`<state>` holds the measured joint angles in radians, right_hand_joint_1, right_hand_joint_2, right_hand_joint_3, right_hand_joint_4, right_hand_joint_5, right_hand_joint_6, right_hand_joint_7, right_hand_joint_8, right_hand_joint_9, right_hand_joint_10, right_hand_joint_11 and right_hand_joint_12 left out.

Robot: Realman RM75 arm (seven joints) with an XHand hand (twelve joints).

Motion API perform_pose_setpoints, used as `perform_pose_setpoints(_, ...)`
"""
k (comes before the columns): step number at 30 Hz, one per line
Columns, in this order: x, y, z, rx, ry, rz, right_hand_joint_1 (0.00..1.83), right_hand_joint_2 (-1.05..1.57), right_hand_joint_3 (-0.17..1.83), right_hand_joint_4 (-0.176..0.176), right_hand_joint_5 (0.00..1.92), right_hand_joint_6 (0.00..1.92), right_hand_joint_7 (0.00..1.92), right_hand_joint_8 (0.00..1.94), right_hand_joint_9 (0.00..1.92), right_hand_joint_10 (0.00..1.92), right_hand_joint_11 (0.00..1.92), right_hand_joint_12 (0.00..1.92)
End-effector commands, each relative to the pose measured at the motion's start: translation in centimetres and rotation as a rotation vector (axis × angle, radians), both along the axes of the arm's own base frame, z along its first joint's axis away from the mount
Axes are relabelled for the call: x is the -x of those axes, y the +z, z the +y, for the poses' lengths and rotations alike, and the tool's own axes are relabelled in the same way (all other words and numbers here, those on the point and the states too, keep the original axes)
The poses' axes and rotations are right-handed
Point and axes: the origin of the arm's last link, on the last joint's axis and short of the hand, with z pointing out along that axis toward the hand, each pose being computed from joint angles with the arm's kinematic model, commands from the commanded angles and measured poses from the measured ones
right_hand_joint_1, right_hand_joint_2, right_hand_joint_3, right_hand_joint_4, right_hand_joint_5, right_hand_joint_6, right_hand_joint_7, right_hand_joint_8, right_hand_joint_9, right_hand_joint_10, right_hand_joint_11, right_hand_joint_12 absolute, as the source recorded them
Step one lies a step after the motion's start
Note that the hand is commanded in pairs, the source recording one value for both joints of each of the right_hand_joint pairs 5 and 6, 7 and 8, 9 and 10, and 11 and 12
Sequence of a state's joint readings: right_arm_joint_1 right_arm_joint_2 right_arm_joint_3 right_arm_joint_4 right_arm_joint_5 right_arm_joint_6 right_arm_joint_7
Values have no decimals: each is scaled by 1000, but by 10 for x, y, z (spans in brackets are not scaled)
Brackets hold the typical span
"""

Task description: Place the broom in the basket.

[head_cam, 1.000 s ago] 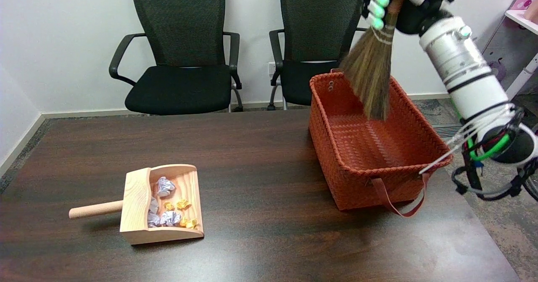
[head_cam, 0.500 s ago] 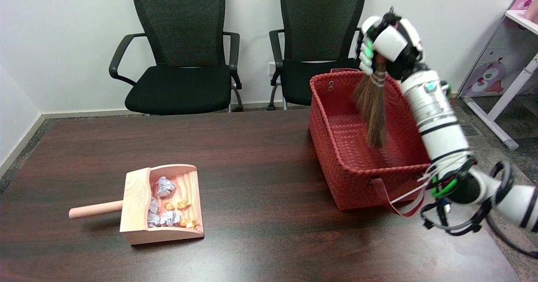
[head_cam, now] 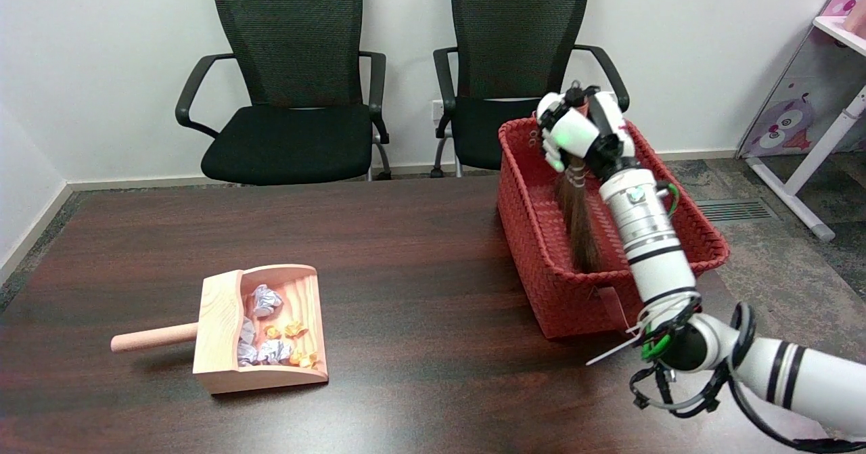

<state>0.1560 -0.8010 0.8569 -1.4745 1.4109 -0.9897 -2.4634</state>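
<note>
While gripped at its handle by the right hand [head_cam: 583, 134], straw broom [head_cam: 582, 227] hanging bristles-down inside the woven red rectangular basket [head_cam: 541, 251]. Handle mostly hidden by the fingers; bristle tips hidden behind the basket's near wall. Left of the basket on the dark wood-grain worktop [head_cam: 419, 291], a wooden dustpan [head_cam: 260, 329] with crumpled paper scraps [head_cam: 270, 335].

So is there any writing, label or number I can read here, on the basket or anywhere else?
None can be read.
The basket, broom, dustpan, right hand and chairs show no text.
The pink panel at far right bears a cartoon picture, no legible words.
</note>
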Motion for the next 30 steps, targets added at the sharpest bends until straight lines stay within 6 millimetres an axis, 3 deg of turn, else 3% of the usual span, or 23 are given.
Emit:
perform_pose_setpoints(1,36,-45,2,-54,-32,32,735,1261,1833,13,1920,1920,1920,1920,1920,1920,1920,1920)
perform_pose_setpoints(13,43,-49,3,-71,-58,48,722,1264,1833,35,1920,1920,1920,1920,1920,1920,1920,1920)
perform_pose_setpoints(18,41,-48,3,-68,-43,58,720,1193,1833,64,1918,1918,1918,1918,1919,1919,1920,1920)
perform_pose_setpoints(19,40,-48,3,-68,-42,56,732,1140,1833,160,1813,1813,1813,1813,1901,1901,1920,1920)
perform_pose_setpoints(20,40,-48,3,-68,-41,55,738,1066,1833,176,1556,1556,1556,1556,1708,1708,1920,1920)
perform_pose_setpoints(22,39,-47,2,-65,-37,54,737,986,1833,176,1317,1317,1317,1317,1464,1464,1811,1811)
perform_pose_setpoints(24,38,-47,1,-64,-32,54,718,917,1786,52,1205,1205,1205,1205,1240,1240,1661,1661)
perform_pose_setpoints(30,30,-44,1,-48,8,41,692,821,1614,24,1155,1155,1155,1155,940,940,1488,1488)
